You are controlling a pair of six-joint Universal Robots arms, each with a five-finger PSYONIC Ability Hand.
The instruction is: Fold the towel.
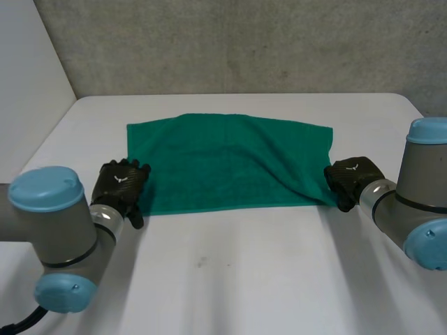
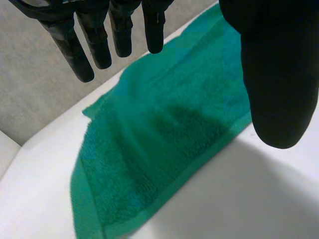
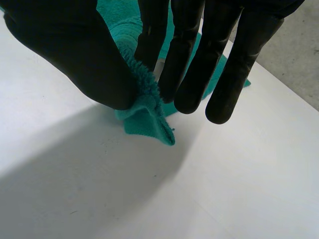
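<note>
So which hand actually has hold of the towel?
The right hand: it pinches a corner of the towel; the left hand hangs open, gripping nothing.

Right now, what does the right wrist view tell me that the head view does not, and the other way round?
The right wrist view gives the grasp: the right hand pinches a corner of the towel between thumb and fingers, and that corner is bunched. The head view gives the layout: the towel lies spread out, with the left hand beside its near left corner and the right hand at its near right corner. Both share the green towel, the right hand and the white table.
</note>
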